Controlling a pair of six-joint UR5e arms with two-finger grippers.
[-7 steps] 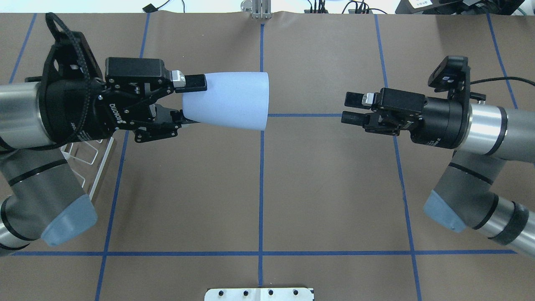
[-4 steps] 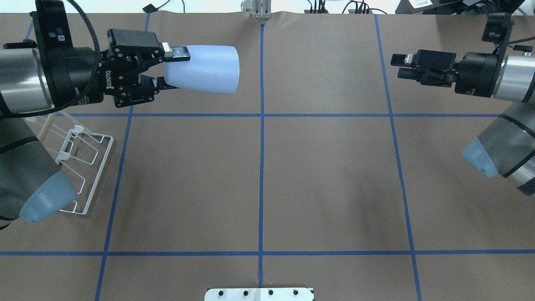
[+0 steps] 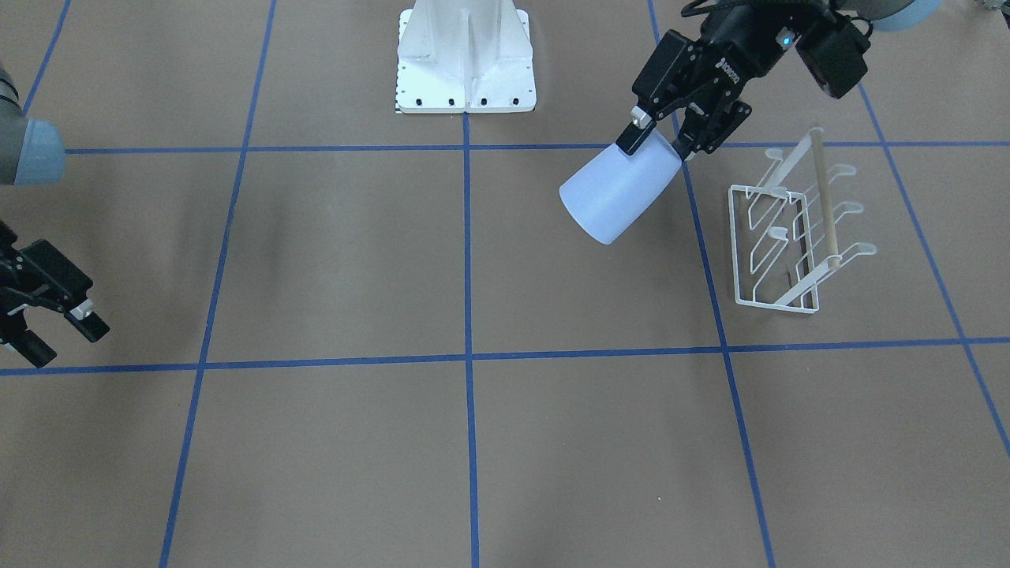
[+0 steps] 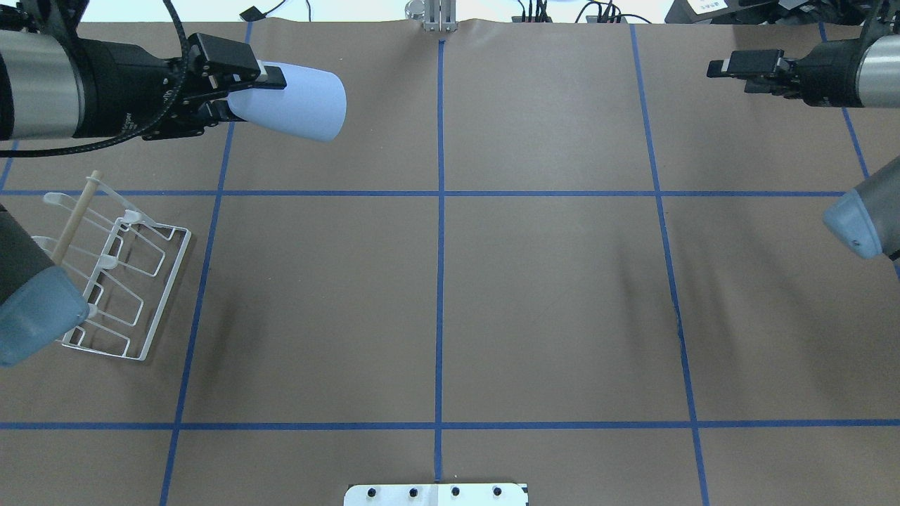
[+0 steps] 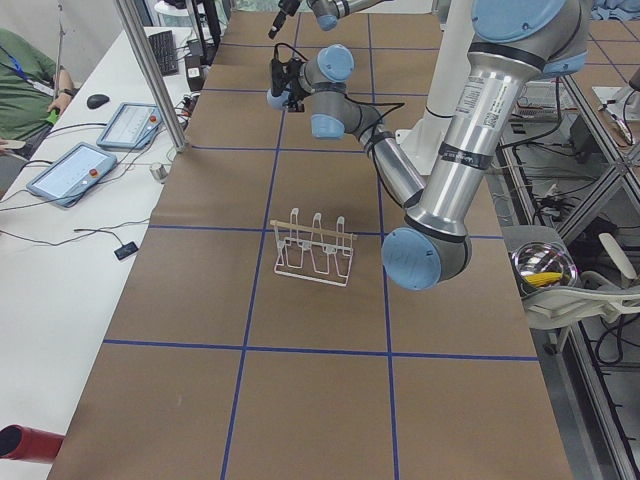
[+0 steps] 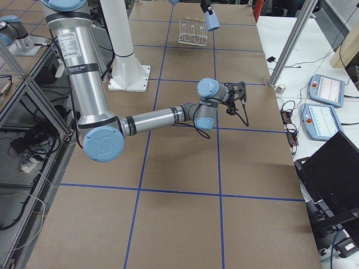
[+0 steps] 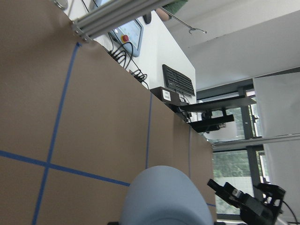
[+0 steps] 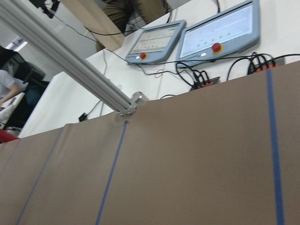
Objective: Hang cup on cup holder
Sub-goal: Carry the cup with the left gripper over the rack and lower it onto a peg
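Note:
The pale blue cup (image 4: 299,102) lies on its side in the air over the far left of the table, rim toward the middle. My left gripper (image 4: 242,88) is shut on its narrow base; both also show in the front view, the cup (image 3: 619,193) and the gripper (image 3: 659,138). The cup fills the bottom of the left wrist view (image 7: 164,199). The white wire cup holder (image 4: 123,277) with its wooden rod stands on the table nearer than the cup, empty, also in the front view (image 3: 785,241). My right gripper (image 4: 717,68) is at the far right, empty, with its fingers wide open.
The white robot base plate (image 3: 465,71) is at the table's near middle edge (image 4: 436,494). Blue tape lines grid the brown table. Control tablets (image 8: 220,33) and cables lie on the white bench beyond the far edge.
My left arm has carried the cup back and to the far left, uncovering the cup holder. My right arm has drawn away to the far right corner.

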